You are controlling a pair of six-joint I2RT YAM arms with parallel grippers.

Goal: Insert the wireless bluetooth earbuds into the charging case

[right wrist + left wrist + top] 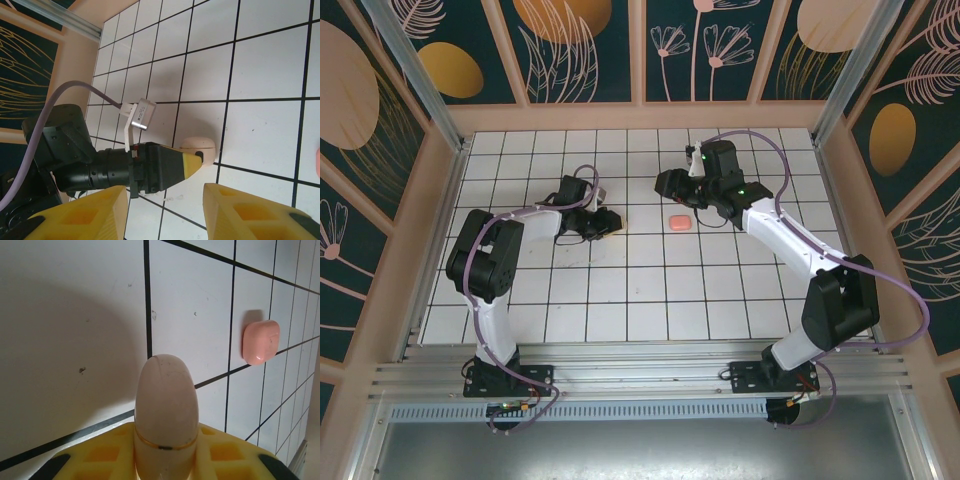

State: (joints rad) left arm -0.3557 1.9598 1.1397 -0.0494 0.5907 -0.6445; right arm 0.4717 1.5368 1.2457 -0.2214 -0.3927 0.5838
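**Left gripper holding the cream case, right gripper standing open by the pink one**

The left gripper (603,222) is clamping a cream-beige charging case (165,405). The case's lid is closed and its long axis is pointing straight out from the jaws, low over the tiled table (650,300). The right gripper (165,210) is hanging with its jaws spread and nothing between them, and its camera is looking down on the left gripper's tip. Between the two, a coral-pink charging case (679,222) is lying flat and shut on the tiles. It is sitting off to the right of the left gripper's tip and just on the near side of the right gripper, with its long axis running across the table. The right arm is sitting nearer to it. Whether any earbuds are sitting inside either shut case cannot be told.
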